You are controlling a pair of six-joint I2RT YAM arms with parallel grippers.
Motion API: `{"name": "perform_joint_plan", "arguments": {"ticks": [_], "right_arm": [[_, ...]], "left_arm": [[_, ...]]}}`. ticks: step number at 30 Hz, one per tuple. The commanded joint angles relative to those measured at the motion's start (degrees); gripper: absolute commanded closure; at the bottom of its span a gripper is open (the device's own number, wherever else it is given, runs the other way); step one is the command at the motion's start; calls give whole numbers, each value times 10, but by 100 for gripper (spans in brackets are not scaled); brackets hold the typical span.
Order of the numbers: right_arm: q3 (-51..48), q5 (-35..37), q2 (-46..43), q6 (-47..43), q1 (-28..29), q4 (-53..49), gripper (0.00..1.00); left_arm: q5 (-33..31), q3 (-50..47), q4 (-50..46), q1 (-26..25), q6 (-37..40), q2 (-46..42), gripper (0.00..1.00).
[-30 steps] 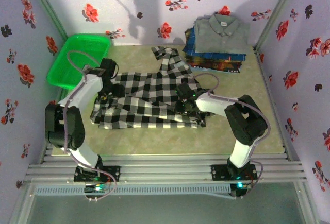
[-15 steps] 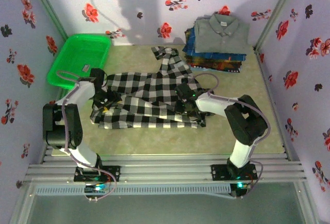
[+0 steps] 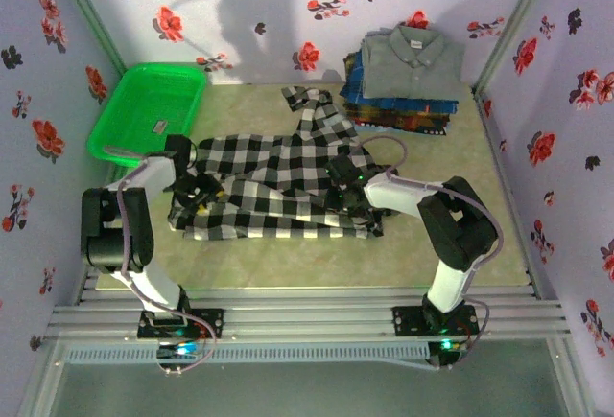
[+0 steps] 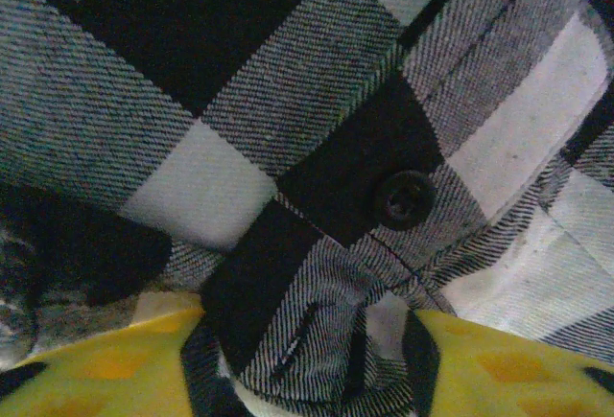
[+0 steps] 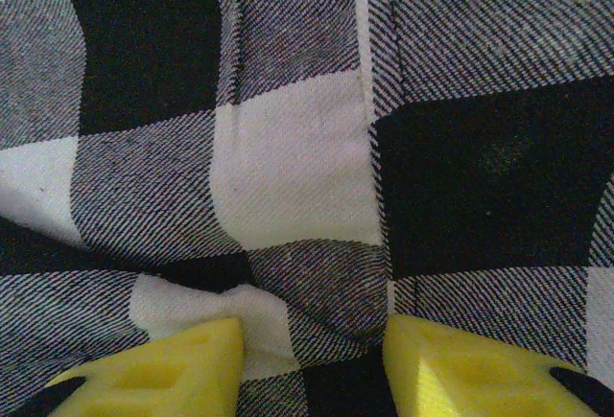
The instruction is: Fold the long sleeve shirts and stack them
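Observation:
The black-and-white checked shirt (image 3: 278, 182) lies spread across the middle of the table, one sleeve reaching back towards the stack. My left gripper (image 3: 197, 192) is down on its left end. In the left wrist view the yellow fingers (image 4: 106, 364) stand on both sides of a bunched buttoned cuff (image 4: 403, 196), and the left gripper (image 4: 307, 359) is closing on the cloth. My right gripper (image 3: 343, 189) sits on the shirt's right part. Its yellow fingers stand part open on the checked cloth. Folded shirts are stacked at the back right, a grey one (image 3: 413, 57) on top.
A green plastic basket (image 3: 149, 110) stands at the back left, close behind the left arm. Blue and dark patterned shirts (image 3: 398, 115) form the lower stack. Flowered walls close in three sides. Bare table (image 3: 288, 264) lies in front of the shirt.
My left arm has come down onto the shirt's left end, and its jaws are closing in on the cloth. The right arm has not moved.

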Motion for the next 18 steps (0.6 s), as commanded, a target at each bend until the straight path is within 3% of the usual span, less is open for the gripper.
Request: {"name": "perform_joint_plan", "arguments": {"ticks": [1,5,12,18], "right_arm": [[-19,-15,34,0,9,-29,54],[-17,-15,36,0,9,-29,54],[-14,-13,42,0,8,-31,55],[-4,-11,49,2,8,-38,55]], "left_arm": [[-6,-7,15,6,-17,-6,56],[-9,7,4,7,-11,-27,75],[-32,-1,-44,7,18,-92,94],[-53,-26,-93,7,20,-189,98]]}}
